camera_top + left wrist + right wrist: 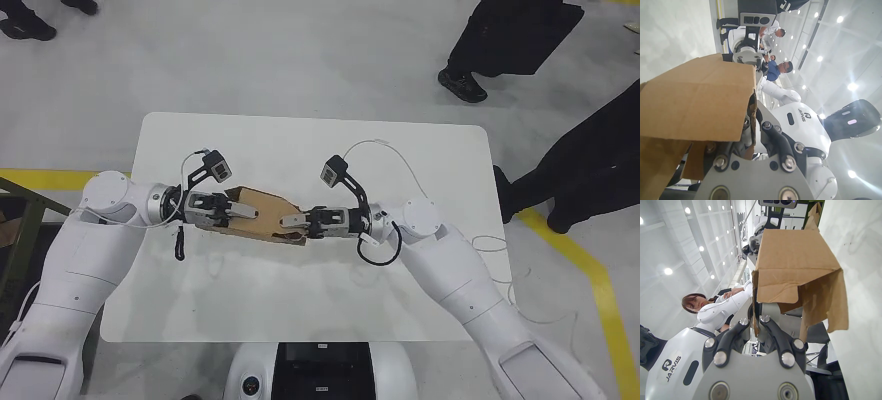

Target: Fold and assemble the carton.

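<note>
The carton (265, 215), over the table (300, 300), is pinched at opposite ends by the left gripper (236, 209) and right gripper (297, 221); partly opened, its flaps apparently remain unfolded.

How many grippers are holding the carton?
2. The left gripper pinches the carton at one end, the right gripper pinches the opposite end. Neither grip is hidden.

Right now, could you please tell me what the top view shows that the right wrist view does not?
Top view: the white table's full outline, the carton over its middle, left gripper and right gripper at opposite ends. Right wrist view: fingers pinching a cardboard edge, and a loose flap hanging open. Shared: the carton, held by both grippers.
</note>
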